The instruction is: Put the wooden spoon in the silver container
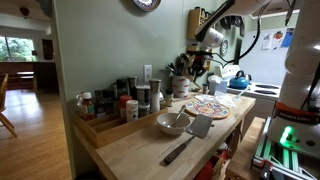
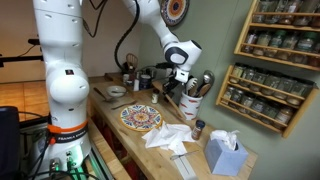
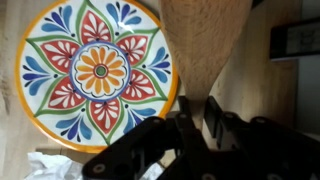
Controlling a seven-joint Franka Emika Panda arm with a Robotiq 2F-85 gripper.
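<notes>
**A:** What is the gripper [image 3: 197, 112] doing?

**B:** It is clenched on the wooden spoon [image 3: 205, 45]. It pinches the narrow neck, and the broad blade runs out toward 12 o'clock in the wrist view. The handle is hidden behind the gripper.

**A:** How will the spoon handle?

**B:** I'd judge it light and stiff. Dry wood shouldn't slip, but held this close to one end it could pivot if the blade knocks something. The neck looks a sound place to hold it.

**A:** Where is the silver container [image 2: 197, 104]?

**B:** In an exterior view it stands upright on the bench [image 1: 135, 150]. It is just below the gripper, at about 5 o'clock from it. Other utensils [image 2: 203, 82] stick up out of its mouth.

**A:** How much room is there to move?

**B:** It is tight around the container. The wall-hung spice racks [image 2: 262, 95] sit at 3 o'clock from it. There is more room toward 8 o'clock, over the painted plate [image 3: 95, 70]. The tissue box [image 2: 226, 156] lies well apart, down at 5 o'clock.

**A:** What is the main risk?

**B:** Probably the handle end catching on those standing utensils or on the rim as it goes down.
</notes>
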